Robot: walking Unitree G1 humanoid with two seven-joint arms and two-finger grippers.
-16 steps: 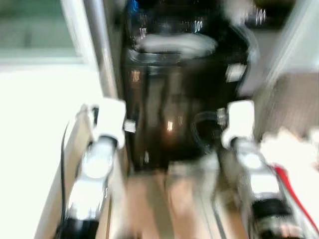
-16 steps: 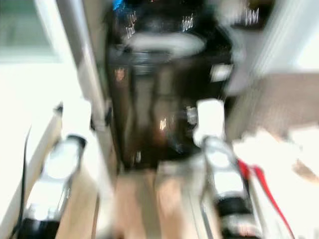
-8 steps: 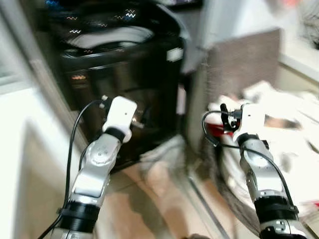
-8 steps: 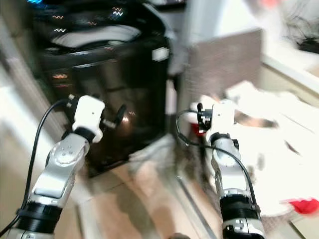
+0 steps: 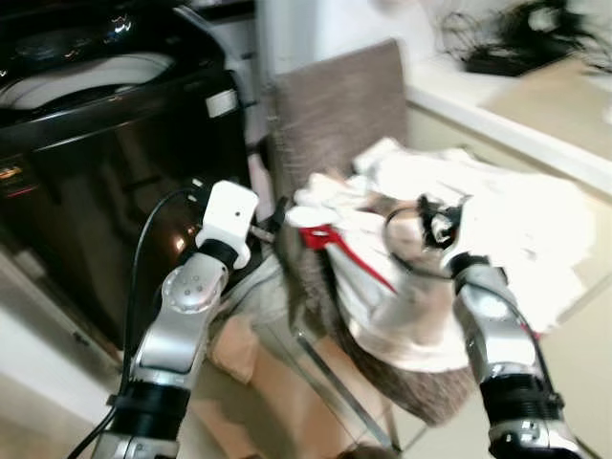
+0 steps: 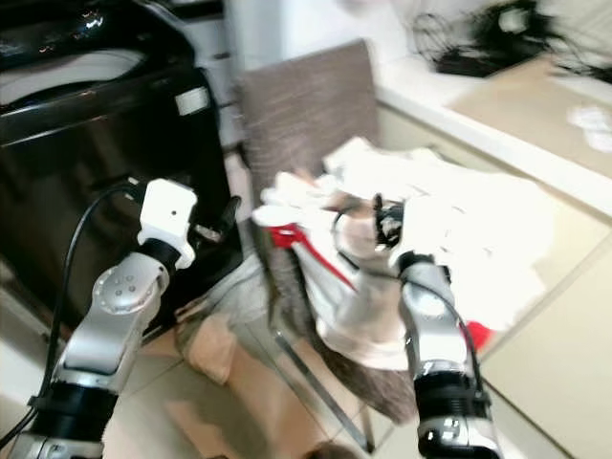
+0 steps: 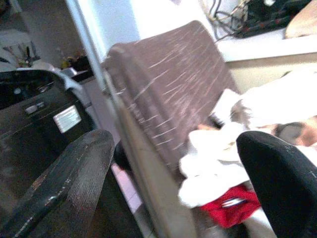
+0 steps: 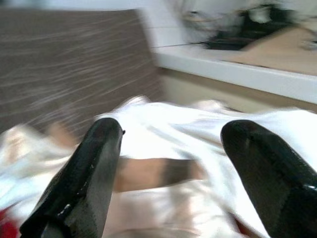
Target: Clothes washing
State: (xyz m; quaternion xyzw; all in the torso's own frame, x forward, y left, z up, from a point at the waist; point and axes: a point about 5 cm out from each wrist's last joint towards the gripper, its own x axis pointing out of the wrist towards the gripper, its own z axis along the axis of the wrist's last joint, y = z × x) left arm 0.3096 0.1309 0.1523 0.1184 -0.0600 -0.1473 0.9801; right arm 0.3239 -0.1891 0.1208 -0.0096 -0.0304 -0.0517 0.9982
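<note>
A pile of mostly white clothes with a red garment lies on a brown-grey fabric chair. The black top-loading washing machine stands to the left of the chair. My left gripper is open, held between the washer's front and the chair's edge, near the red garment. My right gripper is open just above the white clothes, with nothing between its fingers. Both silver arms reach forward in the eye views.
A light counter with dark cables runs behind the chair on the right. A pale cloth hangs low by the chair's metal frame. Tiled floor lies in front of the washer.
The camera has swung right: the washer slid to the left and the chair with clothes now sits in the middle. My right gripper has come over the white pile.
</note>
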